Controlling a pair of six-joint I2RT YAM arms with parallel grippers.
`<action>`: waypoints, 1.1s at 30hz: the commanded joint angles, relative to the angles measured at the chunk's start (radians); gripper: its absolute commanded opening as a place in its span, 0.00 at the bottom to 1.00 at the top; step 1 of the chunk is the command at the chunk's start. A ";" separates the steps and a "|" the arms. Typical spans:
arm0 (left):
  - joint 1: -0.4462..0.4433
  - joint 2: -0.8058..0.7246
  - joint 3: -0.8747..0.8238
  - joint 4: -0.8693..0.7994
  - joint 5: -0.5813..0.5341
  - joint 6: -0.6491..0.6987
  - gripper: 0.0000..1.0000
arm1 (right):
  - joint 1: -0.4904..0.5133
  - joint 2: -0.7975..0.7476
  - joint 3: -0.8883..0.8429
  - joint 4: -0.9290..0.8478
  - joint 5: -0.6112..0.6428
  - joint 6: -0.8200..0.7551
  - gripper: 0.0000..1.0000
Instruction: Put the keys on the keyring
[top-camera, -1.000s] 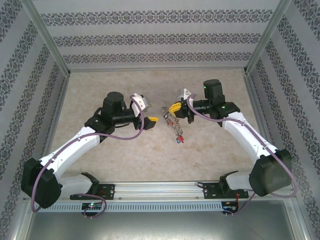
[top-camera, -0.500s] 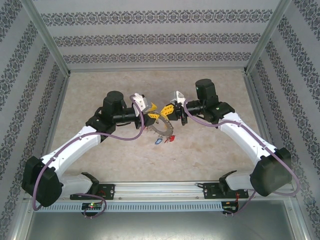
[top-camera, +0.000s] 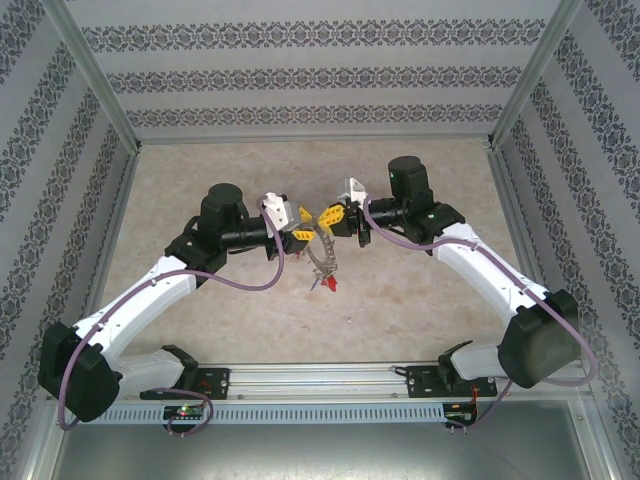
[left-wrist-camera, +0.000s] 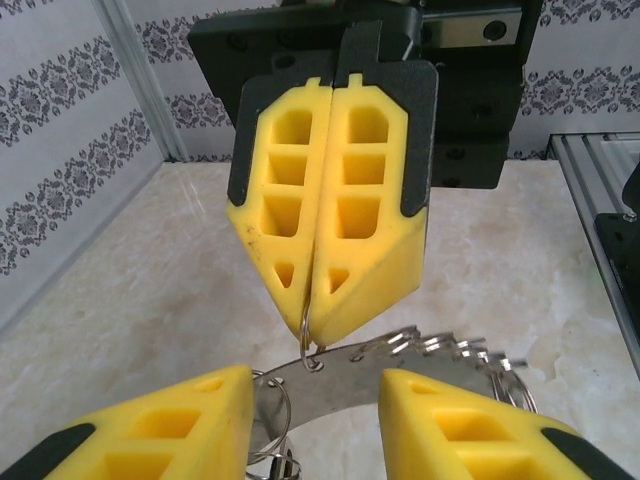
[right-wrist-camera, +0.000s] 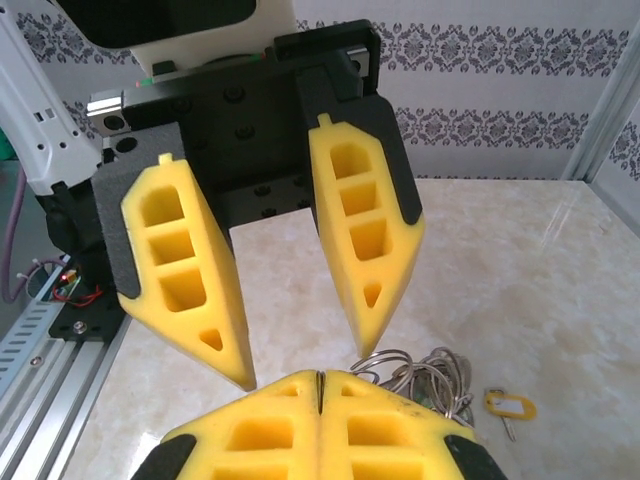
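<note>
Both grippers meet above the table (top-camera: 390, 310) ctr, tips facing each other, w/ the keyring (top-camera: 322, 256) hanging btw and just below them. A red tag (top-camera: 330, 285) sits at the ring's lowest end, toward the table's near edge; can't tell if it touches the surface.

The right gripper (top-camera: 333, 216) has its fingers pressed flat together. In the left wrist view its tips (left-wrist-camera: 315, 318) pinch a thin wire loop (left-wrist-camera: 303, 336) that runs down through a hole in the keyring's flat grey band (left-wrist-camera: 330, 388). A row of small split rings (left-wrist-camera: 450, 350) fans along the band's rim.

The left gripper (top-camera: 297, 229) has its fingers (left-wrist-camera: 170, 430) part-way apart, one on each side of the band. Can't tell if they press on it.

In the right wrist view, a yellow-tagged key (right-wrist-camera: 507, 406) hangs above the table, just beside the ring bunch (right-wrist-camera: 425, 375).
</note>
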 joint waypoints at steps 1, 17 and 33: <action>-0.006 0.014 0.035 -0.013 0.004 0.031 0.35 | 0.014 -0.004 0.025 0.056 -0.033 0.011 0.00; -0.005 0.036 0.071 -0.066 0.068 0.068 0.06 | 0.049 -0.005 -0.003 0.055 0.013 -0.007 0.00; -0.001 0.072 0.030 -0.008 0.099 0.035 0.00 | 0.022 0.020 -0.035 -0.120 0.114 -0.133 0.00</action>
